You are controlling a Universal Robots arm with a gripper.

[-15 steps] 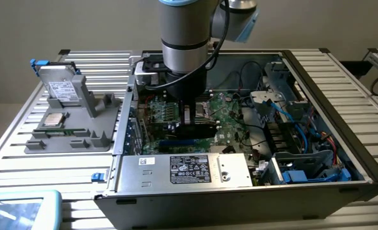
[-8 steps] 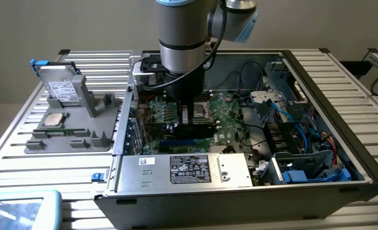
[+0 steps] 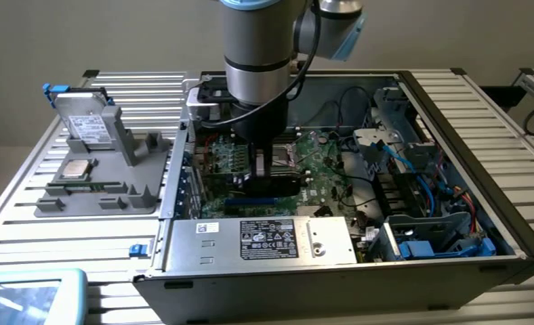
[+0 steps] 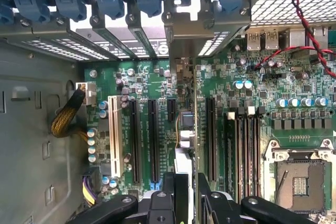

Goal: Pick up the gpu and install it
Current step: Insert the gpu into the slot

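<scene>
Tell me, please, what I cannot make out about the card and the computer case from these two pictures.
1. Exterior view: the arm and the gpu itself hide the slot beneath, so seating cannot be judged.
2. Wrist view: the gpu stands edge-on in the tool, so its faces and connector edge are hidden.
3. Exterior view: the power supply label has print too small to read.

Plain grey wall (image 3: 113, 34) behind slatted metal table (image 3: 484, 101)

Hard drive (image 3: 88, 125) propped on grey tray (image 3: 150, 184), beside case (image 3: 339, 288)
</scene>
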